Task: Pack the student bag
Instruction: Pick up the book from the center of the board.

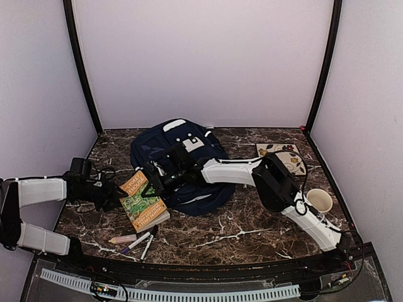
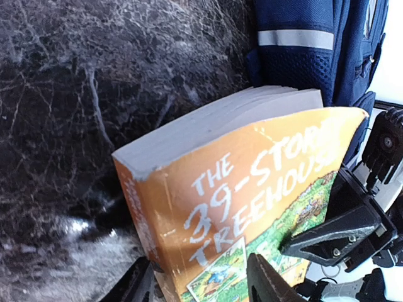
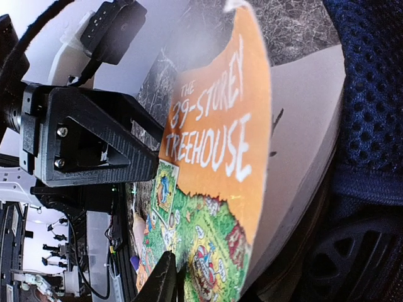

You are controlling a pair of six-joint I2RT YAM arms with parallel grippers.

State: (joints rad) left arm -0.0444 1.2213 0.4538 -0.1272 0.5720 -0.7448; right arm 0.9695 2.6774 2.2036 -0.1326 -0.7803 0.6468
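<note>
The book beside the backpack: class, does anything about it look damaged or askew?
Yes. The book looks worn. Its orange cover bows away from the pages, and the top spine corner looks frayed. It also lies crooked beside the student bag.

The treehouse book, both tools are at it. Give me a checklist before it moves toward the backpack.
1. The book sits between the left tool's fingers: ok.
2. The right tool reaches the book's edge nearest the student bag: ok.
3. Either tool gripping firmly: cannot tell.
4. Bag opening ready for the book: cannot tell; the right arm lies across it.
5. The pens not between any tool's fingers: ok.
6. The cup clear of the right arm: not ok, it stands close beside it.
</note>
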